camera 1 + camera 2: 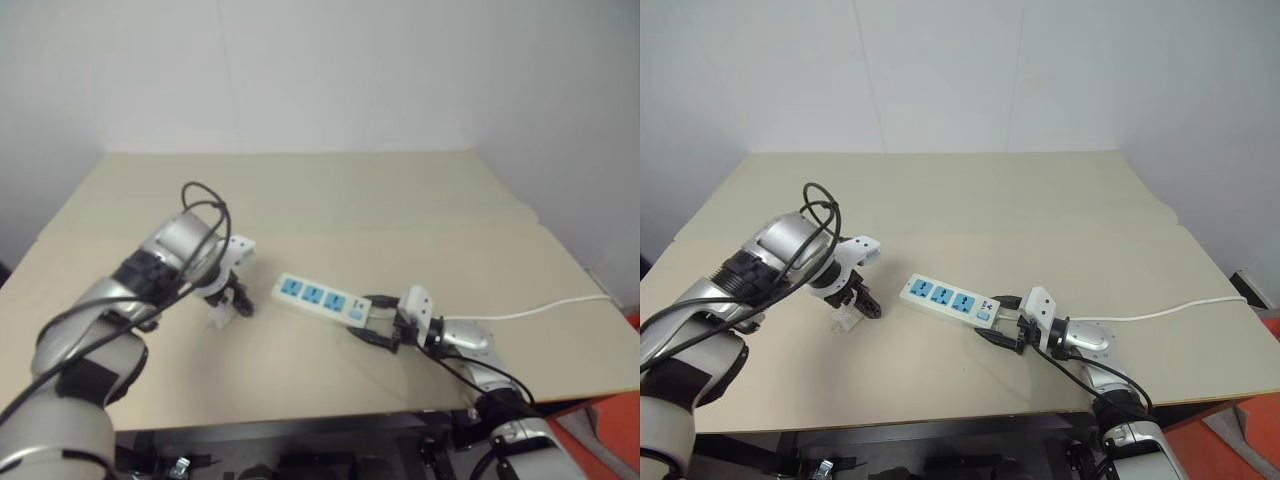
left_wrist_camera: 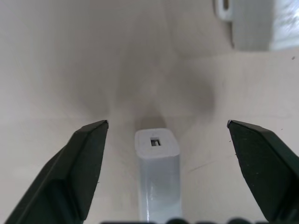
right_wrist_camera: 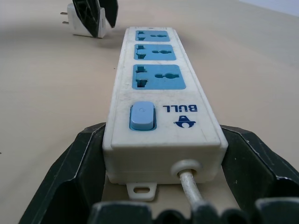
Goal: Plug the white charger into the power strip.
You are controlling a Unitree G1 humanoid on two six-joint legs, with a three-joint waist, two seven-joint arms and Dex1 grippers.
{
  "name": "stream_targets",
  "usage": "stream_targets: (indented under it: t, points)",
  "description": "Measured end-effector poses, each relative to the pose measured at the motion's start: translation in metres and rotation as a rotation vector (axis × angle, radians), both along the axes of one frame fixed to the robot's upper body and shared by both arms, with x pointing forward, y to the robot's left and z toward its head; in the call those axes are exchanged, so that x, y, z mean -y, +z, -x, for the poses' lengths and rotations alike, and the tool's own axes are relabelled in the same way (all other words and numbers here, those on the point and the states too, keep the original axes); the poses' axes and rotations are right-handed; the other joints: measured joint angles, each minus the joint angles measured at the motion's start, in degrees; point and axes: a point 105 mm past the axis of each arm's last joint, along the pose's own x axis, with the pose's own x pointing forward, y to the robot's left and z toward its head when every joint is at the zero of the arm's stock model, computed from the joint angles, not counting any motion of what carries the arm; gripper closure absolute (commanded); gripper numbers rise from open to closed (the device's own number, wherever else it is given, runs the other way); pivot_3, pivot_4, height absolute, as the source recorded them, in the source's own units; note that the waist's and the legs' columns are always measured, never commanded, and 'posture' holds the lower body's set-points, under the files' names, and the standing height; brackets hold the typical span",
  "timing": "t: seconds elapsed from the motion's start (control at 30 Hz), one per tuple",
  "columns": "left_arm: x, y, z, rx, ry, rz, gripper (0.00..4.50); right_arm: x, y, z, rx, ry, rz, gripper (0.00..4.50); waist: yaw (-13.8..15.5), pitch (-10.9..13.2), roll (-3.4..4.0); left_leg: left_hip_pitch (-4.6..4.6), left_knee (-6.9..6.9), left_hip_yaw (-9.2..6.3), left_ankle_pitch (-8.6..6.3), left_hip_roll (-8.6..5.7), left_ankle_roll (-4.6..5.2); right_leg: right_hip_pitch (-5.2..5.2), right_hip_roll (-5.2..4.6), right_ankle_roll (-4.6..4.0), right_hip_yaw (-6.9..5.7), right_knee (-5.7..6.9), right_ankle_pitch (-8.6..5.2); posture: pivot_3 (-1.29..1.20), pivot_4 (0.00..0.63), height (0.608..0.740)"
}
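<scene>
Looking over the desk (image 1: 1040, 200) from the head camera, I can barely make out the white charger (image 1: 846, 318): it sits under the left pincer (image 1: 856, 303), whose dark fingers cover most of it. My left wrist view settles it better. The charger stands there between the two black fingertips (image 2: 91, 158), a clear gap on each side, so that pincer is spread wide and grips nothing. The charger's lower end is cut off by the edge of that view.

The power strip (image 1: 948, 298) lies flat on the desk, near the charger but apart from it. My right pincer (image 1: 1002, 322) sits at the strip's switch end, one finger (image 3: 79, 163) pressed against each side of the casing, so I read it as clamped on the strip. Three blue sockets face up, all unoccupied, and the blue switch (image 3: 142, 115) sits nearest the pincer. The strip's thin cord (image 1: 1180, 310) runs off toward the desk's right edge; where it ends I cannot see.
</scene>
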Motion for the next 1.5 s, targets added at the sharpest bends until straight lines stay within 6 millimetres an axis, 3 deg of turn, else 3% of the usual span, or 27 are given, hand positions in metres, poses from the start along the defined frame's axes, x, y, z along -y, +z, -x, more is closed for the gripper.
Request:
stream_targets:
  t: [0.23, 0.43, 0.53, 0.63, 0.77, 0.8, 0.9, 1.0, 1.1, 1.27, 1.5]
  points:
    - [-0.003, -0.003, -0.003, 0.005, 0.007, -0.013, 3.47, 0.000, 0.000, 0.000, 0.000, 0.000, 0.000, 1.08, 0.01, 0.00, 0.00, 0.00, 0.00, 0.00, 0.00, 0.00, 0.00, 0.00, 0.00, 0.00, 0.00, -0.01, 0.00, 0.00, 0.150, 0.740]
    - [0.004, 0.008, -0.004, 0.061, -0.067, 0.000, 3.49, 0.000, 0.001, 0.000, 0.003, 0.003, 0.000, 1.08, -0.03, 0.01, -0.02, -0.06, 0.00, 0.00, 0.00, 0.01, 0.00, -0.05, 0.00, 0.00, 0.01, -0.01, 0.00, 0.00, 0.150, 0.740]
    - [0.004, 0.035, -0.004, 0.133, -0.105, 0.064, 3.49, 0.001, 0.001, 0.001, 0.003, 0.011, 0.003, 1.08, 0.03, 0.02, -0.02, -0.13, -0.01, -0.01, 0.00, 0.01, 0.00, -0.12, 0.00, 0.00, -0.01, -0.02, -0.01, 0.00, 0.150, 0.740]
    - [0.003, 0.078, -0.005, 0.280, -0.175, 0.177, 3.49, 0.002, 0.002, 0.002, 0.000, 0.035, 0.016, 1.08, 0.08, 0.03, -0.01, -0.19, -0.01, -0.01, -0.01, 0.00, 0.01, -0.14, -0.03, 0.01, -0.03, -0.05, -0.01, 0.00, 0.150, 0.740]
    - [0.011, 0.147, 0.000, 0.586, -0.333, 0.509, 3.49, 0.008, 0.003, 0.003, -0.022, 0.087, 0.028, 1.08, 0.70, 0.00, 0.04, -0.13, -0.02, 0.00, -0.02, 0.00, 0.03, -0.06, -0.12, 0.03, -0.09, -0.06, -0.05, 0.00, 0.150, 0.740]
    - [0.013, 0.154, 0.003, 0.644, -0.372, 0.580, 3.49, 0.009, 0.003, 0.004, -0.030, 0.097, 0.029, 1.08, 0.85, 0.00, 0.04, -0.09, -0.02, 0.01, -0.03, -0.01, 0.04, -0.03, -0.15, 0.02, -0.08, -0.05, -0.11, 0.00, 0.150, 0.740]
    - [0.019, 0.145, 0.008, 0.696, -0.450, 0.749, 3.49, 0.011, 0.003, 0.005, -0.047, 0.137, 0.040, 1.08, 1.19, 0.00, 0.04, -0.06, -0.01, 0.09, -0.02, -0.01, 0.04, 0.00, -0.14, 0.01, -0.08, -0.04, -0.11, 0.00, 0.150, 0.740]
    - [0.040, 0.118, 0.022, 0.733, -0.613, 1.031, 3.49, 0.012, 0.003, 0.006, -0.057, 0.183, 0.051, 1.08, 1.45, -0.02, 0.06, -0.07, 0.00, 0.21, -0.03, 0.02, 0.04, 0.01, -0.13, -0.07, -0.09, -0.02, -0.08, 0.00, 0.150, 0.740]
    - [0.053, 0.091, 0.032, 0.641, -0.667, 1.225, 3.49, 0.011, 0.003, 0.005, -0.053, 0.206, 0.058, 1.08, 1.43, 0.00, 0.03, -0.17, 0.00, 0.19, -0.02, 0.04, 0.03, -0.08, -0.06, -0.07, -0.13, -0.05, -0.07, 0.00, 0.150, 0.740]
    - [0.054, 0.085, 0.029, 0.629, -0.760, 1.349, 3.49, 0.011, 0.002, 0.005, -0.051, 0.216, 0.059, 1.08, 1.38, 0.01, 0.01, -0.06, 0.00, 0.18, -0.02, 0.01, 0.03, 0.05, -0.06, -0.07, -0.13, -0.11, -0.08, 0.00, 0.150, 0.740]
    - [0.077, 0.067, 0.016, 0.565, -0.808, 1.438, 3.49, 0.007, 0.002, 0.005, -0.043, 0.226, 0.052, 1.08, 0.96, 0.00, 0.00, -0.12, 0.00, 0.10, -0.03, 0.03, 0.04, 0.00, 0.00, -0.07, -0.13, -0.10, -0.08, 0.00, 0.150, 0.740]
